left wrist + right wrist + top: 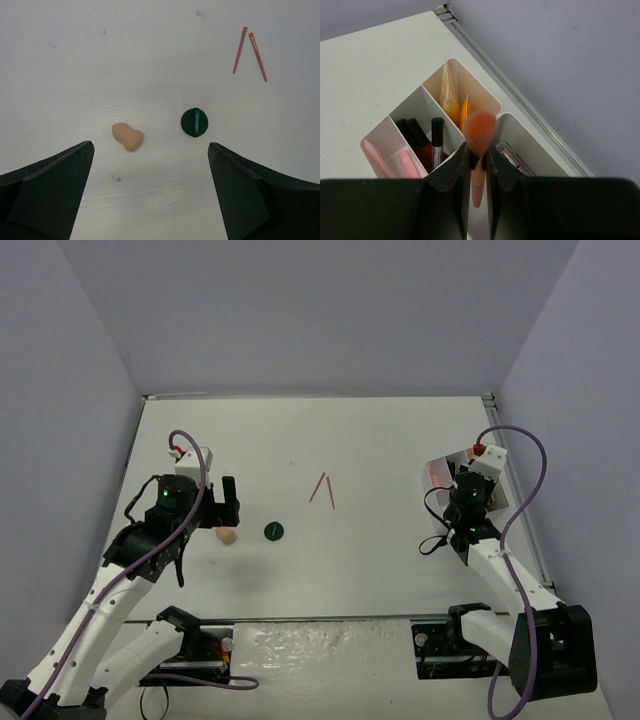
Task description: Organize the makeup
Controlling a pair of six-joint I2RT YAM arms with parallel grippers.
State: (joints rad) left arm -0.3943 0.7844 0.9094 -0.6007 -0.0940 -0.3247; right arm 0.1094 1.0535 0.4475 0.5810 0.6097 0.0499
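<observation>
Over the tray (412,112), the right tool (479,150) is clamped on a brush (480,130) — long axis along the jaws, bristles foremost — while the left tool (150,145), jaws apart, hangs above the sponge (127,137), which lies on the table (150,50) just ahead of the gap.

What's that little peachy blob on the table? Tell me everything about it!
It is a small beige makeup sponge, shaped like a peanut: two rounded lobes and a pinched waist. It looks soft and matte. It lies flat on the white table, touching nothing else. The round dark-green disc sits apart beside it.
</observation>
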